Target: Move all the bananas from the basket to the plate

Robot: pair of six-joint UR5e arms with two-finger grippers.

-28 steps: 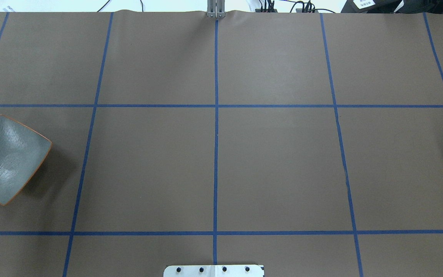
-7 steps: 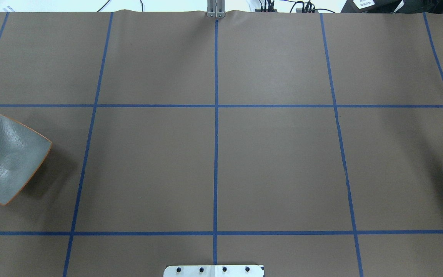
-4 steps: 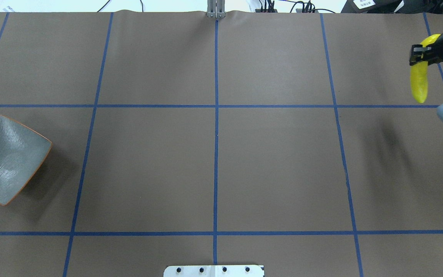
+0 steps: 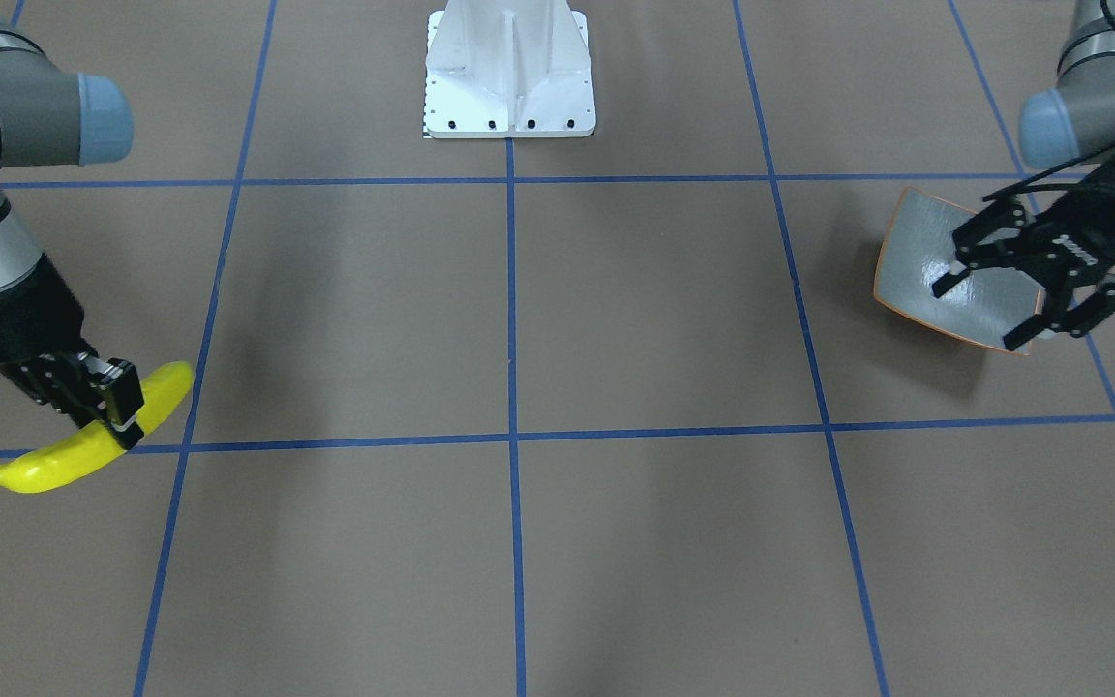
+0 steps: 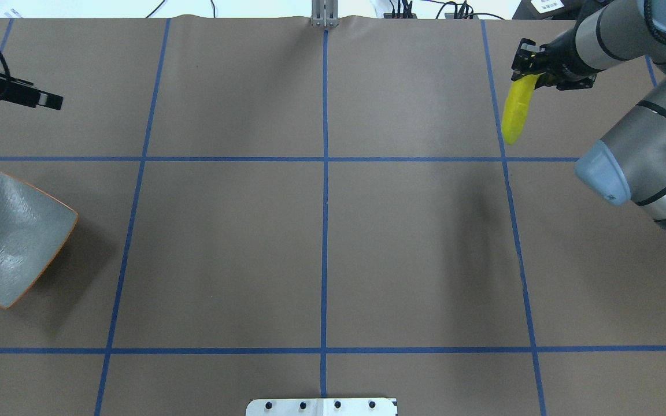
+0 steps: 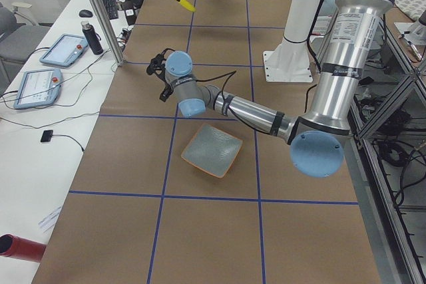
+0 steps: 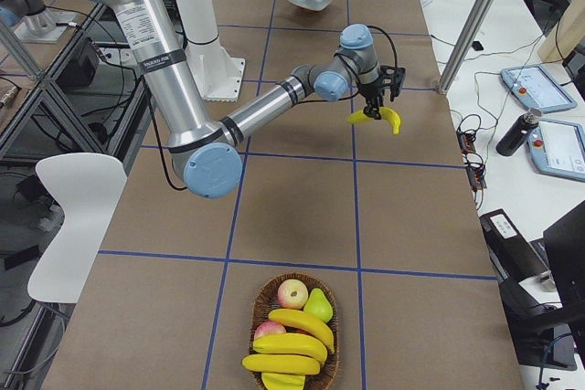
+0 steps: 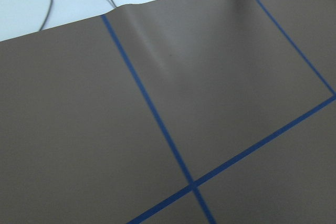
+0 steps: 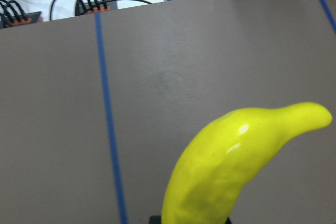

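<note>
My right gripper (image 5: 532, 69) is shut on a yellow banana (image 5: 515, 112) and holds it in the air over the table's far right part; both show in the front view, gripper (image 4: 117, 411) and banana (image 4: 78, 440), and the banana shows in the lower right of the right wrist view (image 9: 236, 161). More bananas (image 7: 291, 344) lie in the wicker basket (image 7: 260, 303) at the table's right end. The grey plate (image 5: 12, 240) with an orange rim sits empty at the left edge. My left gripper (image 4: 981, 312) is open and empty, raised beyond the plate's far side (image 5: 50, 101).
An apple (image 7: 292, 293) and a pear (image 7: 317, 305) share the basket. The white robot base (image 5: 321, 406) stands at the near edge. A metal pole (image 7: 475, 25) and tablets (image 7: 556, 145) stand on the operators' side. Blue tape lines grid the brown table.
The right arm has come into the overhead view carrying the banana and moved left with it. The left gripper has appeared at the upper left. The plate has not moved.
</note>
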